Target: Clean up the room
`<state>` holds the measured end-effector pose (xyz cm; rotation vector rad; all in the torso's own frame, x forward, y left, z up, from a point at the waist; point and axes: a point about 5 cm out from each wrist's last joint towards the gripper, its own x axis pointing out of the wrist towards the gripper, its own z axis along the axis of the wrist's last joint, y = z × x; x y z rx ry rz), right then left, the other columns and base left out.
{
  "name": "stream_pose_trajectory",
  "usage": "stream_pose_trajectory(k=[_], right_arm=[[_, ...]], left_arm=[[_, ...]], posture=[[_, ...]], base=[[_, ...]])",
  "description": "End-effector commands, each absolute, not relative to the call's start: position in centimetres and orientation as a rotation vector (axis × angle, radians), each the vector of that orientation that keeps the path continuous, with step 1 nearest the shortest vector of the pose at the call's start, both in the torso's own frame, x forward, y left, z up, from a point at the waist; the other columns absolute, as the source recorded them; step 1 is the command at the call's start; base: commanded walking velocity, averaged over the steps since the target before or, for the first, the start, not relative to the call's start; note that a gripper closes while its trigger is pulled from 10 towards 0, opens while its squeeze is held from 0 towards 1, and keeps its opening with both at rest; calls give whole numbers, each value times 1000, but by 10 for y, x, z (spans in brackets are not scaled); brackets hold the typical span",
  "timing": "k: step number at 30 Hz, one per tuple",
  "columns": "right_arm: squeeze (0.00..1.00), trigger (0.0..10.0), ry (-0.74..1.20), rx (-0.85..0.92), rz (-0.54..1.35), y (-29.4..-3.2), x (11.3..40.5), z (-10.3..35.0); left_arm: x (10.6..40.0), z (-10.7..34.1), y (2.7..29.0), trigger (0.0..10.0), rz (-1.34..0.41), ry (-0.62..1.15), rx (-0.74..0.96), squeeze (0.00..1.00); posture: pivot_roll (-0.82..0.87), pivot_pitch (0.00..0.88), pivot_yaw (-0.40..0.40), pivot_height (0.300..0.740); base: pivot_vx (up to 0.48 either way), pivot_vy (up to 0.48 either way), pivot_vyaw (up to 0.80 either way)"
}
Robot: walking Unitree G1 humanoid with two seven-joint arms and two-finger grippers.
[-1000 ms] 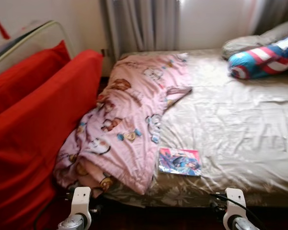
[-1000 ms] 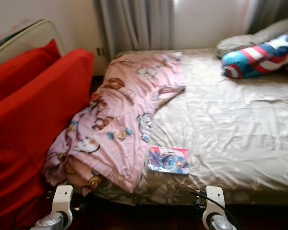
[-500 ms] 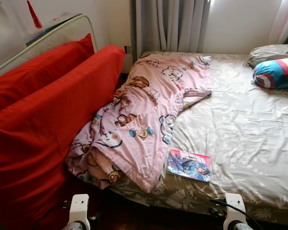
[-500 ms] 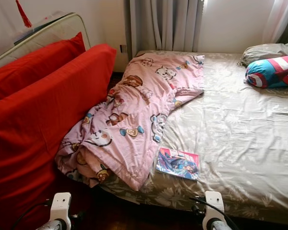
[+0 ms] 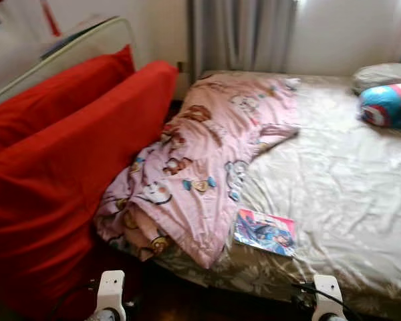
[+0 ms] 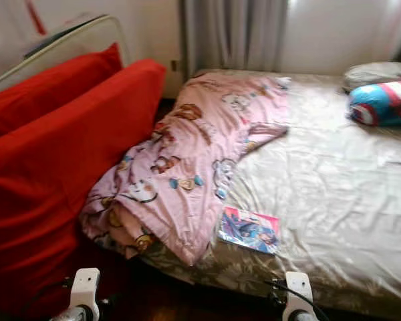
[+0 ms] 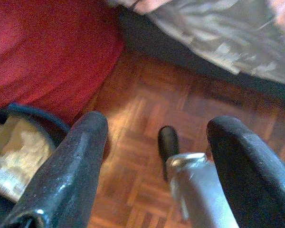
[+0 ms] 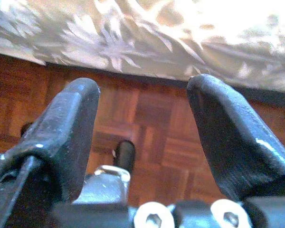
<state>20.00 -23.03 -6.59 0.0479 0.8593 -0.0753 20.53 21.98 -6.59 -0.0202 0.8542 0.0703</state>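
Left eye view: pink quilt beside comic book on bed.

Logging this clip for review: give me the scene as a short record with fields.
setting: bedroom, wood parquet floor
bed: beige sheet
blanket: pink cartoon print, crumpled, hanging off the bed's near corner
book: flat near the bed edge, beside the blanket
pillow: blue, red and white, far right
red cushions: left of bed
left claw: open, low over floor
right claw: open, low over floor
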Motion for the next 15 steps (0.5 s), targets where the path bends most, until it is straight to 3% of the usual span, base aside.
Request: stream_pose_trajectory(k=[1, 4, 15], right_arm=[[0, 10000, 868, 55, -88, -231, 196, -68], [0, 10000, 862, 58, -89, -231, 197, -67], [0, 10000, 839, 56, -77, -231, 205, -63]], left_arm=[[206, -65, 220, 10000, 65, 853, -22, 0], [207, -65, 221, 10000, 66, 852, -25, 0], [213, -61, 222, 10000, 80, 837, -29, 0]], posture=[[-107, 0, 46, 740], [-109, 0, 47, 740], [-97, 0, 37, 740]], base=[[0, 0, 0], [0, 0, 0], [257, 0, 0]])
